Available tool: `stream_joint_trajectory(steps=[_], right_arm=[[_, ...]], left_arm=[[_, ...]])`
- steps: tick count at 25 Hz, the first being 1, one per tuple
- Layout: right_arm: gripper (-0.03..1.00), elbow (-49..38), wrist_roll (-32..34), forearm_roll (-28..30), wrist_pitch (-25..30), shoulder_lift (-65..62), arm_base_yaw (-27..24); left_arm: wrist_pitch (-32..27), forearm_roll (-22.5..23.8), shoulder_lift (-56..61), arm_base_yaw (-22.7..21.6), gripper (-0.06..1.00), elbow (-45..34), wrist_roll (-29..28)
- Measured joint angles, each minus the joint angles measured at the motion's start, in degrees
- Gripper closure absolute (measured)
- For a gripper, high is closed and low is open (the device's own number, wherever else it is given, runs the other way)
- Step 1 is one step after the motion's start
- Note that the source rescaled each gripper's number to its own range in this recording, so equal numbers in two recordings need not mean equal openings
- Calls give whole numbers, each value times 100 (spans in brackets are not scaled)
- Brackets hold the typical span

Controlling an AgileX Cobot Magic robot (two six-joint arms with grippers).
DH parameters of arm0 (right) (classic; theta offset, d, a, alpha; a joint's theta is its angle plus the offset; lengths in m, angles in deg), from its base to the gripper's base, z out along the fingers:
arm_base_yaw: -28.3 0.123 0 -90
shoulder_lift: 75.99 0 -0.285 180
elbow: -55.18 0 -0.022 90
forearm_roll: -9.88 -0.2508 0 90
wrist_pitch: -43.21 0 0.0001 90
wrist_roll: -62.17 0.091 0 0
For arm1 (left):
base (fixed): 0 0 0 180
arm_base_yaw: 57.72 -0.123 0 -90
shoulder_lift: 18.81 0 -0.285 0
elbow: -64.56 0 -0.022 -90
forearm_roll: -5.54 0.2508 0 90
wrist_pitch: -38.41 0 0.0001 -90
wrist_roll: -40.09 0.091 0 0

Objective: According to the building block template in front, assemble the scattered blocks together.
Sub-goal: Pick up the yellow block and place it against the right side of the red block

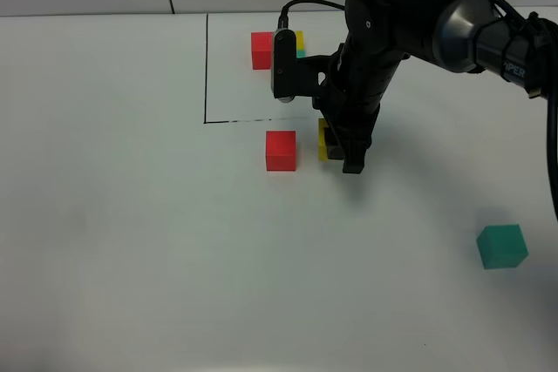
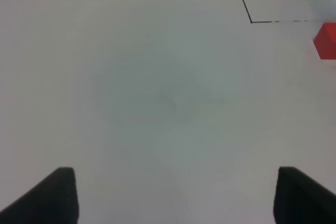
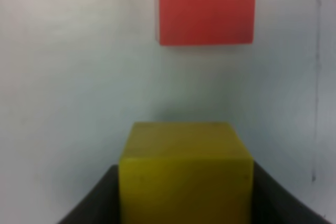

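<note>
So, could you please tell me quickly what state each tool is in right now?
Left tool: open, holding nothing.
Right tool: closed on the yellow cube.

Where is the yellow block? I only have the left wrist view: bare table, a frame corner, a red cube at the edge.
Observer: The right gripper is shut on the yellow block.
Operator: Is it touching the loose red one?
Observer: No. The right wrist view shows bare table between it and the loose red block.
Operator: And the teal one?
Observer: The loose teal block sits alone, far to the right of those two.
</note>
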State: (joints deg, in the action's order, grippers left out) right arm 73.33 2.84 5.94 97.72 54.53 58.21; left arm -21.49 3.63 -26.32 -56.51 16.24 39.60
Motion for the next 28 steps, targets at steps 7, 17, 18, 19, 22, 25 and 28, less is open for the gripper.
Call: stream_joint_trajectory(steps=[7, 17, 18, 19, 22, 25, 28], right_arm=[[97, 20, -29, -7, -190, 369, 0], [97, 808, 257, -1, 186, 947, 0], [97, 867, 276, -1, 219, 1003, 0], [97, 914, 282, -17, 252, 1045, 0], [97, 970, 288, -82, 270, 1090, 0], [97, 976, 288, -89, 270, 1097, 0], [97, 976, 288, -127, 253, 1097, 0]], left_arm=[[0, 0, 0, 0, 1, 0, 0], [0, 0, 0, 0, 1, 0, 0], [0, 0, 0, 0, 1, 0, 0], [0, 0, 0, 0, 1, 0, 0], [0, 0, 0, 0, 1, 0, 0], [0, 0, 0, 0, 1, 0, 0], [0, 0, 0, 0, 1, 0, 0]])
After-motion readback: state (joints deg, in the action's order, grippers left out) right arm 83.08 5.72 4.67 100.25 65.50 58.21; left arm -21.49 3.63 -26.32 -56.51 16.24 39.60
